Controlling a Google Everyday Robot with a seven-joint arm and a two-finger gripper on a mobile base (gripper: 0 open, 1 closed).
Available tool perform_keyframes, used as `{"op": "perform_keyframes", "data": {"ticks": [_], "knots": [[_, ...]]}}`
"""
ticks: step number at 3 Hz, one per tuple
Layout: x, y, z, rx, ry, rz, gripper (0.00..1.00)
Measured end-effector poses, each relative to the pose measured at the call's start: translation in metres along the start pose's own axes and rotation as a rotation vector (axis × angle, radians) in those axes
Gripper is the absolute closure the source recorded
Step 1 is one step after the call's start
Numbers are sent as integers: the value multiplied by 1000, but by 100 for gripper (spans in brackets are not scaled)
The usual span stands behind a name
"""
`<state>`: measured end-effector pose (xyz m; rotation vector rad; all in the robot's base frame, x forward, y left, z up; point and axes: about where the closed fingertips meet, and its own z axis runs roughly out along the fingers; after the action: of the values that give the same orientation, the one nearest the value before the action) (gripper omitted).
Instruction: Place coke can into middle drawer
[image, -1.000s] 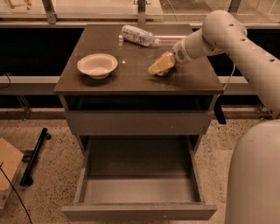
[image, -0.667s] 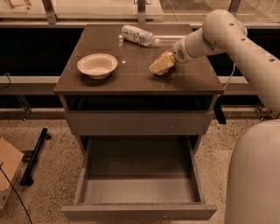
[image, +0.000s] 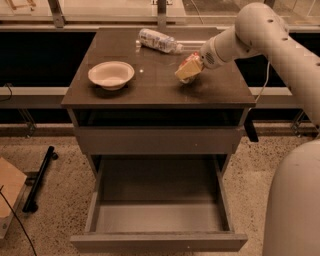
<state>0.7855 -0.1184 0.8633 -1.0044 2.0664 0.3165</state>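
Note:
The coke can (image: 193, 58) shows only as a small red patch on the right side of the cabinet top, mostly hidden behind my gripper (image: 186, 71). The gripper hangs low over the cabinet top right at the can, reaching in from the right. I cannot tell if it holds the can. The middle drawer (image: 160, 242) is pulled open low at the front, and nothing shows on its pale grey floor.
A white bowl (image: 111, 74) sits on the left of the cabinet top (image: 150, 90). A clear plastic bottle (image: 159, 41) lies at the back. A shut flat drawer front (image: 157, 140) is above the open drawer. A black bar (image: 40, 178) and a cardboard box (image: 7, 192) lie on the floor at left.

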Motion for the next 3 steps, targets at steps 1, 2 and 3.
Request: {"op": "perform_keyframes", "data": {"ticks": [1,2,3], "knots": [[4,12,-32,0,28,-61,100],[26,34,-77,-40,85,-89,100],[56,62,-120,-95,139,-80,100]]}}
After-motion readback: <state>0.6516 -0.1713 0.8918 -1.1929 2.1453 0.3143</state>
